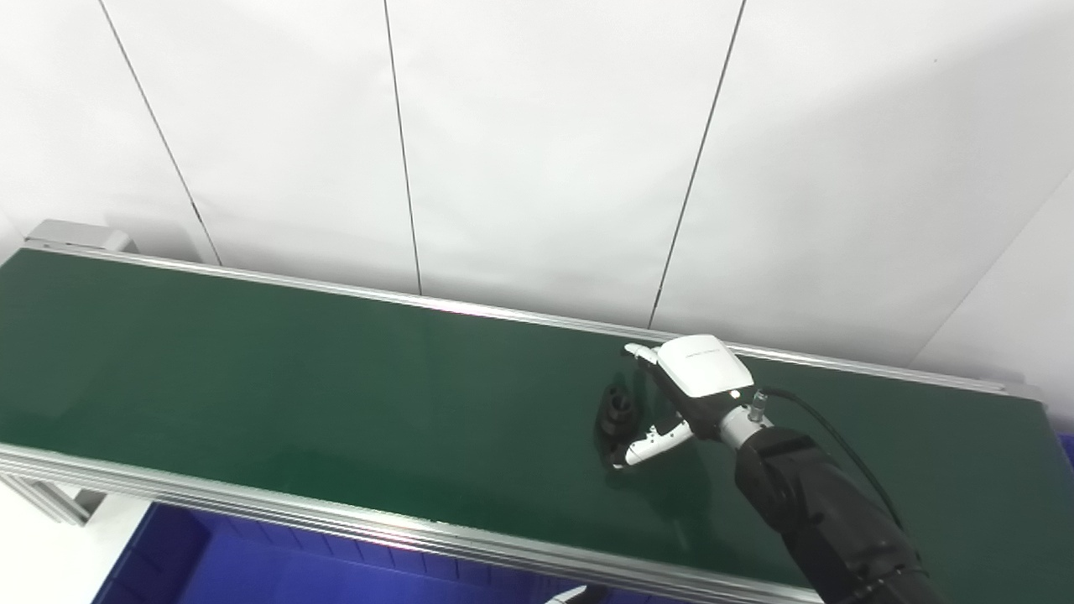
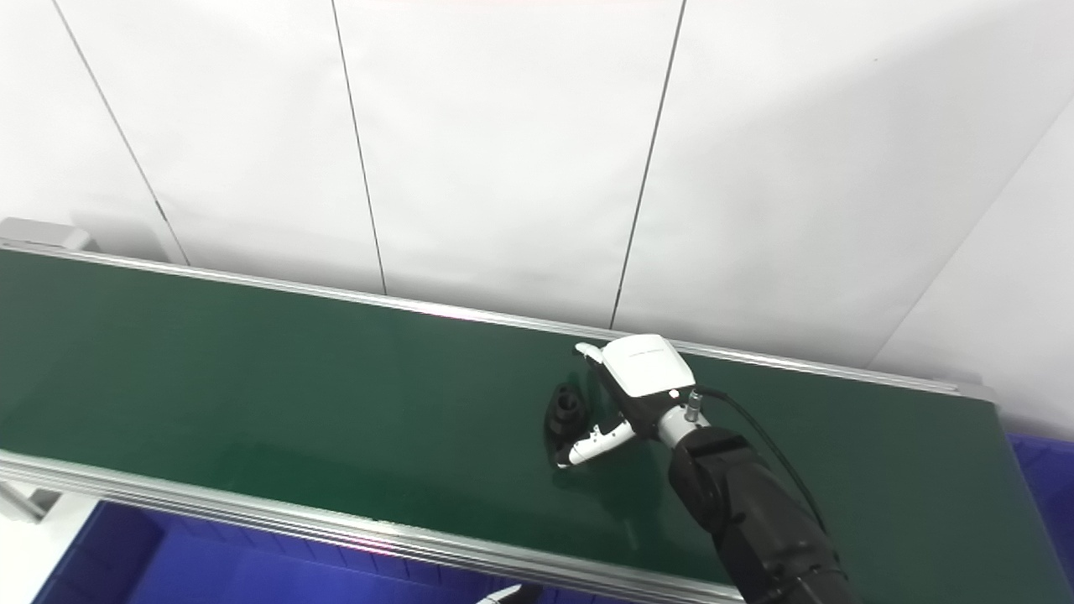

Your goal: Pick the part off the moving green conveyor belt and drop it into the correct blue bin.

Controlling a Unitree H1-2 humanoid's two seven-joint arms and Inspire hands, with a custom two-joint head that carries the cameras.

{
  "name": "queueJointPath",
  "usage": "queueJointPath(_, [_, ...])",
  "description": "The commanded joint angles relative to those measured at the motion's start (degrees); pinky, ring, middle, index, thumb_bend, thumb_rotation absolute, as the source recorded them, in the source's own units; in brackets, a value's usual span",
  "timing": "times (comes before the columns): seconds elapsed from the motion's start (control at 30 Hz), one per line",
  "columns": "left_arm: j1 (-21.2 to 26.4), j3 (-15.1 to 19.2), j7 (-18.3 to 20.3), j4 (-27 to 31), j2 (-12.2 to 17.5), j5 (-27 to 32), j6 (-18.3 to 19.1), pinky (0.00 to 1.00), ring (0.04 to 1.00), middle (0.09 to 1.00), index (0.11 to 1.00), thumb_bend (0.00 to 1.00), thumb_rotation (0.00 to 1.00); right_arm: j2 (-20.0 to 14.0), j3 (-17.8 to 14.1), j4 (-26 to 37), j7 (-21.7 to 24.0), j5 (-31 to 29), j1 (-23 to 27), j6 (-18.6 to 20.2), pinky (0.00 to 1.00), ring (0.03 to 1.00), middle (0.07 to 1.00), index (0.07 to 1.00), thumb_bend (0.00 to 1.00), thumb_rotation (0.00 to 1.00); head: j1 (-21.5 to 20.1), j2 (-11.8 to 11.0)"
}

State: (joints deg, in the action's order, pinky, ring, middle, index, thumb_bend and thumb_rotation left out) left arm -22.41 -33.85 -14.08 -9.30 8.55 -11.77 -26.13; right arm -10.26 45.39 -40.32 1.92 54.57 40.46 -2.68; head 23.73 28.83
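Now, on the green conveyor belt [image 1: 336, 377], your right robot hand [image 1: 671, 394] is spread around the black part [image 1: 619, 411], fingertips [image 1: 642, 351] behind, thumb in front. Close evenly, then lift. Blue bin [image 1: 252, 570] waits below; left robot hand barely shows.

Right robot hand [image 2: 625, 394] low on green belt [image 2: 294, 377], fingers around black part [image 2: 566, 411].
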Motion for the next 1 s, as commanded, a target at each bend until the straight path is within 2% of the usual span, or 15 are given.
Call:
queueJointPath(0.0, [-1.1,-0.5,-0.1,1.7,-0.9,-0.2,-0.8,0.88,0.918,0.901,0.887,1.0,0.91,4.9,9.6,-2.7,13.7,1.5,-10.1,-2.7,0.52,0.67,0.811,0.871,1.0,0.65,-0.1,0.1])
queueJointPath(0.1, [-1.0,-0.6,-0.1,1.7,-1.0,-0.2,-0.8,0.89,0.921,0.902,0.889,1.0,0.91,4.9,12.0,-2.3,14.3,5.3,-10.4,-1.4,0.48,0.636,0.798,0.834,1.0,0.62,0.0,0.2])
queueJointPath(0.3, [-1.1,-0.6,-0.5,1.6,-1.2,-0.6,-0.8,0.88,0.914,0.902,0.884,1.0,0.91,5.2,14.0,-2.0,15.5,7.6,-11.1,0.7,0.42,0.574,0.735,0.748,1.0,0.57,0.0,0.2])
queueJointPath(0.43, [-1.0,-0.7,-0.7,1.7,-1.2,-0.6,-0.8,0.88,0.914,0.9,0.882,1.0,0.91,5.2,14.2,-1.7,18.3,7.1,-11.4,1.4,0.43,0.575,0.72,0.738,1.0,0.54,0.0,0.2])
queueJointPath(0.57, [-1.1,-0.6,-0.5,1.8,-1.3,-0.5,-0.8,0.88,0.919,0.907,0.883,1.0,0.91,5.2,14.3,-1.9,21.4,6.8,-11.5,2.0,0.46,0.6,0.74,0.797,1.0,0.57,0.0,0.2])
queueJointPath(0.73, [-1.0,-0.8,-0.6,2.0,-1.1,-0.5,-0.8,0.89,0.92,0.904,0.886,1.0,0.91,4.9,13.0,-2.3,20.7,5.9,-12.3,1.1,0.46,0.59,0.722,0.795,1.0,0.54,-0.4,0.7])
queueJointPath(0.77, [-1.1,-0.7,-0.5,2.0,-1.1,-0.5,-0.8,0.88,0.916,0.899,0.886,1.0,0.91,4.9,12.4,-2.7,19.9,5.3,-12.5,0.5,0.44,0.57,0.686,0.756,1.0,0.42,-0.5,0.6])
queueJointPath(0.87, [-1.3,-0.5,-0.5,2.1,-1.1,-0.5,-0.8,0.88,0.912,0.896,0.886,1.0,0.91,5.6,9.8,-4.8,18.2,1.7,-13.1,-1.1,0.44,0.555,0.648,0.685,0.91,0.18,-0.5,0.7])
queueJointPath(0.93, [-1.5,-0.4,-0.4,2.2,-1.1,-0.4,-0.8,0.89,0.91,0.894,0.886,1.0,0.91,5.7,9.5,-5.3,17.6,0.2,-13.2,-2.4,0.41,0.511,0.6,0.623,0.84,0.05,-0.6,0.8])
queueJointPath(0.97, [-1.6,-0.4,-0.3,2.3,-1.1,-0.4,-0.8,0.89,0.909,0.893,0.886,1.0,0.91,5.5,9.5,-5.4,16.9,-0.9,-13.3,-3.6,0.4,0.496,0.585,0.606,0.82,0.03,-0.6,0.8])
